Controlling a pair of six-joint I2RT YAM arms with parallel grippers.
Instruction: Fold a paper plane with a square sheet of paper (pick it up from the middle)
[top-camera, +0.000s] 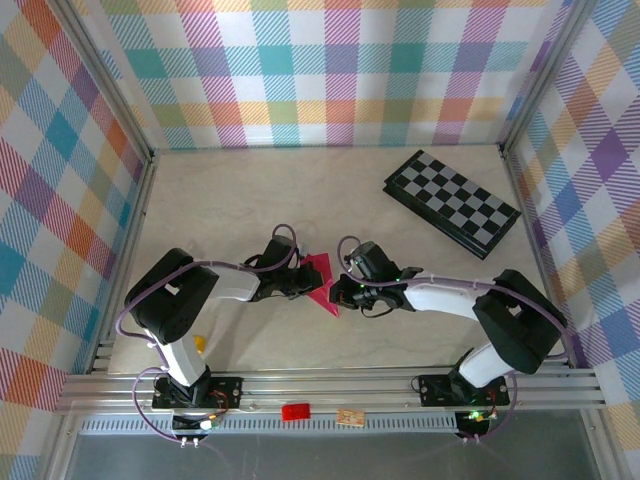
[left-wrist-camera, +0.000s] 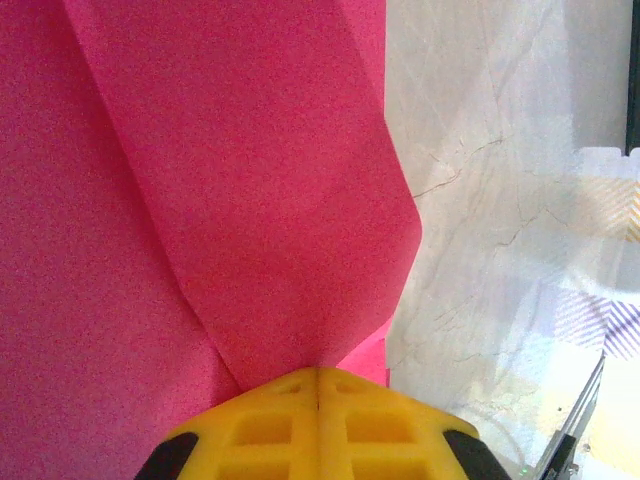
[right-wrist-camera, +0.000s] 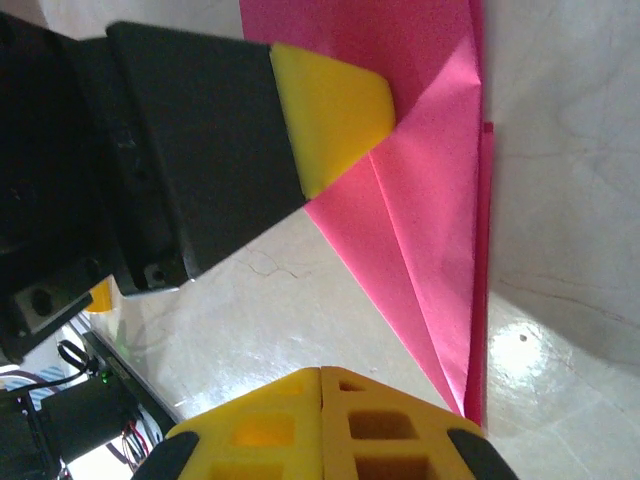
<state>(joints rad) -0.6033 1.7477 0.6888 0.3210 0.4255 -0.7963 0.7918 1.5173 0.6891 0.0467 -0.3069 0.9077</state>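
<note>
The magenta-pink square sheet of paper (top-camera: 320, 272) lies partly folded into a pointed shape between the two arms. In the left wrist view a raised flap of the paper (left-wrist-camera: 250, 200) narrows down into the seam of my left gripper (left-wrist-camera: 318, 372), whose yellow fingers are shut on it. From the right wrist camera, that left gripper's yellow fingertip (right-wrist-camera: 335, 100) sits at the flap's corner on the paper (right-wrist-camera: 430, 200). My right gripper (right-wrist-camera: 321, 372) is shut with nothing in it. It is over bare table just left of the paper's pointed end. From above, the left gripper (top-camera: 306, 285) and right gripper (top-camera: 338, 292) flank the paper.
A black-and-grey checkerboard (top-camera: 452, 202) lies at the back right. A small red tag (top-camera: 295, 410) and a tan card (top-camera: 350, 417) rest on the front rail. A yellow object (top-camera: 198, 343) sits by the left arm's base. Plaid walls enclose the table.
</note>
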